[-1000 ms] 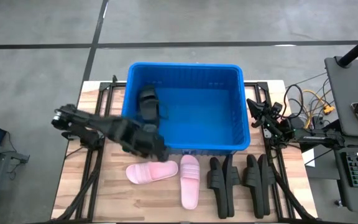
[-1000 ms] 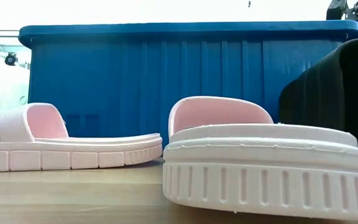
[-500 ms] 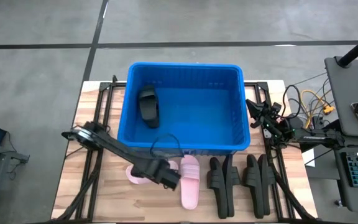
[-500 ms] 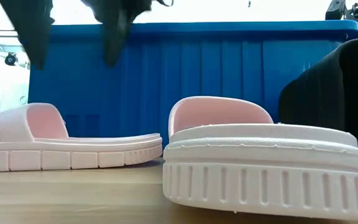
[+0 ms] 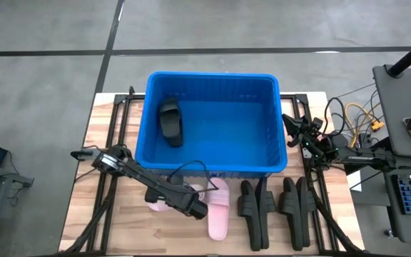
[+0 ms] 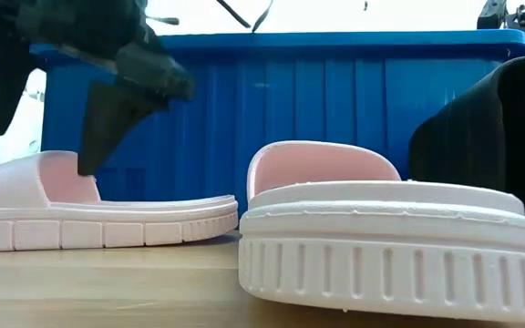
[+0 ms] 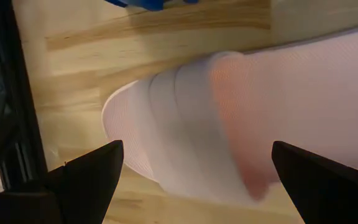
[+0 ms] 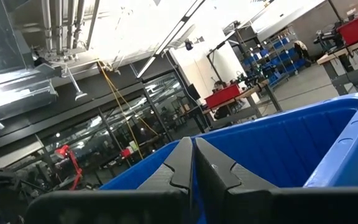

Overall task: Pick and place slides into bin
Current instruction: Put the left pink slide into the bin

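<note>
My left gripper (image 5: 189, 206) hangs open over the pink slide (image 5: 157, 203) that lies crosswise on the table just before the blue bin (image 5: 210, 80). In the left wrist view its fingers stand on either side of the slide's strap (image 7: 222, 124). In the low view the gripper (image 6: 42, 146) hangs just above that slide (image 6: 62, 205). A second pink slide (image 5: 218, 208) lies beside it, sole down. One black slide (image 5: 170, 121) lies in the bin. My right gripper (image 5: 289, 120) is shut and waits at the bin's right wall.
Black slides (image 5: 255, 207) (image 5: 295, 207) stand on edge in a row at the near right of the table. The bin's near wall (image 6: 290, 109) rises right behind the pink slides. Cables and a desk (image 5: 405, 93) lie past the table's right edge.
My left gripper has swung from the bin's near left corner toward the table's near edge and come down over the crosswise pink slide, fingers open. The slides have not moved.
</note>
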Available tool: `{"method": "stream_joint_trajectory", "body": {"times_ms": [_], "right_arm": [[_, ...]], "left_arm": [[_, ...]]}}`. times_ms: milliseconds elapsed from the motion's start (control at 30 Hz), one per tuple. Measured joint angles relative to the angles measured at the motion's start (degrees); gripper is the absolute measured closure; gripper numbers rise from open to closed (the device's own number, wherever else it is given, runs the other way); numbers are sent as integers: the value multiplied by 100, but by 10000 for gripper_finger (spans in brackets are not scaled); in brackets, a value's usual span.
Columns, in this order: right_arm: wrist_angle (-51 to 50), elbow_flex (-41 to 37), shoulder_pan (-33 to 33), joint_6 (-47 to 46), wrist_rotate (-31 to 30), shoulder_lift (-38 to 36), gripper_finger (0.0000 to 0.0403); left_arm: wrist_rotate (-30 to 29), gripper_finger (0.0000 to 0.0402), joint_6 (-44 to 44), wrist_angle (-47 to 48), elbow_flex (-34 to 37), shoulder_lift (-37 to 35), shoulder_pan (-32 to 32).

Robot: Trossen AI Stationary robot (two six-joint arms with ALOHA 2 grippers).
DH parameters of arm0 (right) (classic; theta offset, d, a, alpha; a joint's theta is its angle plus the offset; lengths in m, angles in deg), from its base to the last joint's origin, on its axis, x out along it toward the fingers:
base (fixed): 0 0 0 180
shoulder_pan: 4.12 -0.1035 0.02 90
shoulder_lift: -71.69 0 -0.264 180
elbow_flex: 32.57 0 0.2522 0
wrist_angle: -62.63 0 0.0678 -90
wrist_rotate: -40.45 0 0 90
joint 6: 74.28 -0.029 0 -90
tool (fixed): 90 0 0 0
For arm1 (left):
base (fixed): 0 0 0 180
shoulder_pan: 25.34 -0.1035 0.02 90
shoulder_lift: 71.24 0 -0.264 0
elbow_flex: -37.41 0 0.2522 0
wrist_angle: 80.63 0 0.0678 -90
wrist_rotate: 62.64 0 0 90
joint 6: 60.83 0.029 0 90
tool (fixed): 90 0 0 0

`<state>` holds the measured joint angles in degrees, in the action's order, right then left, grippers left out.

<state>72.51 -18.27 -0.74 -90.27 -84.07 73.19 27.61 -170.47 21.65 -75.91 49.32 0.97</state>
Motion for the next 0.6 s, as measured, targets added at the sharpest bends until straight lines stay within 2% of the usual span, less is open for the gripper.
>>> {"method": "stream_joint_trajectory", "body": {"times_ms": [200, 300, 433, 600], "right_arm": [[-33, 0, 0, 16, 1, 9, 394], [-36, 0, 2, 16, 2, 9, 394], [-42, 0, 1, 16, 2, 11, 394], [-75, 0, 1, 16, 2, 13, 394]], "left_arm": [[188, 11, 4, -57, 219, 135, -3], [244, 34, -33, -107, 344, 128, -2], [248, 102, -92, -124, 421, 128, -4], [265, 227, 223, -213, 470, 127, -4]]}}
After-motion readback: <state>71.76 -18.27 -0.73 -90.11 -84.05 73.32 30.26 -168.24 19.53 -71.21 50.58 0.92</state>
